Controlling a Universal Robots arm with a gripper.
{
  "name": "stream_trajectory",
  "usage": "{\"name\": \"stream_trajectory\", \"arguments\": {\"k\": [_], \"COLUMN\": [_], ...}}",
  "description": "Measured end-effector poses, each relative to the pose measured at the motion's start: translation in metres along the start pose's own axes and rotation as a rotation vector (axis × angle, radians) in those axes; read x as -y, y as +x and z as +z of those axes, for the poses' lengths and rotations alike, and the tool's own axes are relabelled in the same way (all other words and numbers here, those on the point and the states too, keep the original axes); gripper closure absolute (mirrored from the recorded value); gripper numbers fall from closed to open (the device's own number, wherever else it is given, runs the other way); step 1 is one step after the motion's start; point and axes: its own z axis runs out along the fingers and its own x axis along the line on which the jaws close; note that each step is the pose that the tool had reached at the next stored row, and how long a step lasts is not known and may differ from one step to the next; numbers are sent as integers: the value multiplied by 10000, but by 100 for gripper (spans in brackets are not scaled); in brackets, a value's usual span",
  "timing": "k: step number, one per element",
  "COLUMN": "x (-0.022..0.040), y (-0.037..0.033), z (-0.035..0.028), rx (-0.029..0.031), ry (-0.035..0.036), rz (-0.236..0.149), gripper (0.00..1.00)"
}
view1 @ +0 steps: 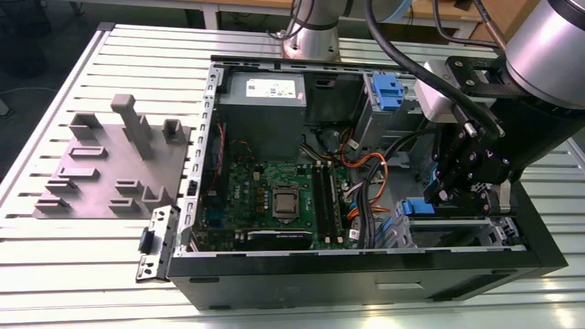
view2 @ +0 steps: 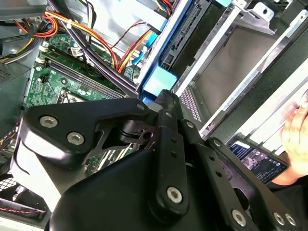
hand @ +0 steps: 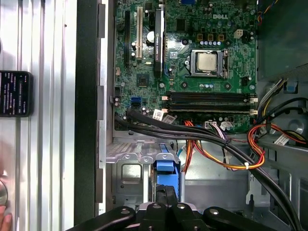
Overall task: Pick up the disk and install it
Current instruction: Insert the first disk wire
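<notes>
The disk sits edge-on in the metal drive cage (view1: 453,233) at the near corner of the open computer case on the exterior view's right. Its blue frame end (view1: 416,205) points toward the motherboard. In both wrist views the blue end (hand: 167,166) (view2: 158,79) lies just beyond my fingertips. My gripper (view1: 454,197) (hand: 166,195) (view2: 165,96) hangs over the cage with its black fingers shut together against that blue end. The fingers pinch none of it.
Bundles of orange, red and black cables (hand: 231,154) run beside the cage. The motherboard (view1: 274,199) and a grey power supply box (view1: 265,103) fill the case's left half in the exterior view. A grey slotted tray (view1: 109,171) lies on the table on the exterior view's left. A phone (hand: 14,94) and a hand (view2: 296,130) are beside the case.
</notes>
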Motion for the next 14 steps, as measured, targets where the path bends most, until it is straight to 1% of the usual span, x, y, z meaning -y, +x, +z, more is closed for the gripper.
{"name": "stream_trajectory", "arguments": {"k": [5,12,14], "x": [11,112,122], "y": [0,-1,-1], "z": [0,0,0], "rx": [0,0,0], "ry": [0,0,0], "rz": [-1,-1,0], "gripper": [89,89,89]}}
